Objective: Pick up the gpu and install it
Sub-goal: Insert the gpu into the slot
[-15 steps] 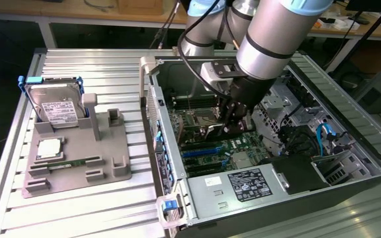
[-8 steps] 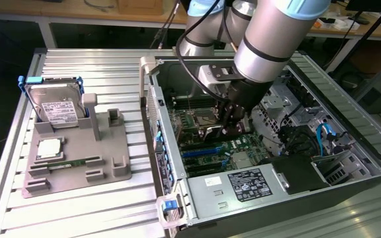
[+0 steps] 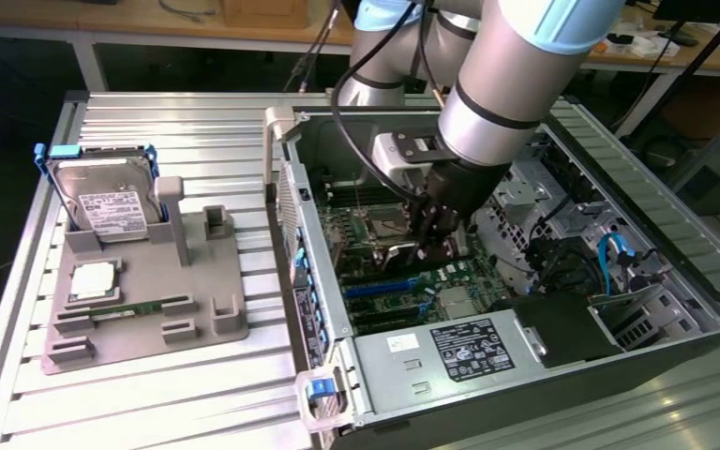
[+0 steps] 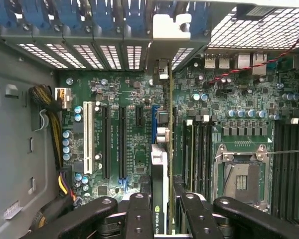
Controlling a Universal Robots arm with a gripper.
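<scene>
The gpu [image 4: 159,174] is a thin dark card seen edge-on, with a green and white label along its edge and a silvery bracket at its far end. My gripper [image 4: 163,215] is shut on it, one black finger [image 4: 138,211] on each face. The card hangs upright over the green motherboard [image 4: 114,99], lined up along the expansion slots [image 4: 122,144] beside a long blue slot [image 4: 153,124]. Whether it touches a slot I cannot tell. In the exterior view my gripper [image 3: 439,236] reaches down inside the open computer case [image 3: 660,253].
A CPU socket [image 4: 239,179] and memory slots [image 4: 199,149] lie beside the card. Yellow and black cables [image 4: 50,109] run along the case wall. A power supply [image 3: 460,349] sits at the case front. On the exterior view's left, a grey holder [image 3: 198,309] carries a hard drive [image 3: 104,202], a CPU [image 3: 91,281] and a memory stick [image 3: 142,307].
</scene>
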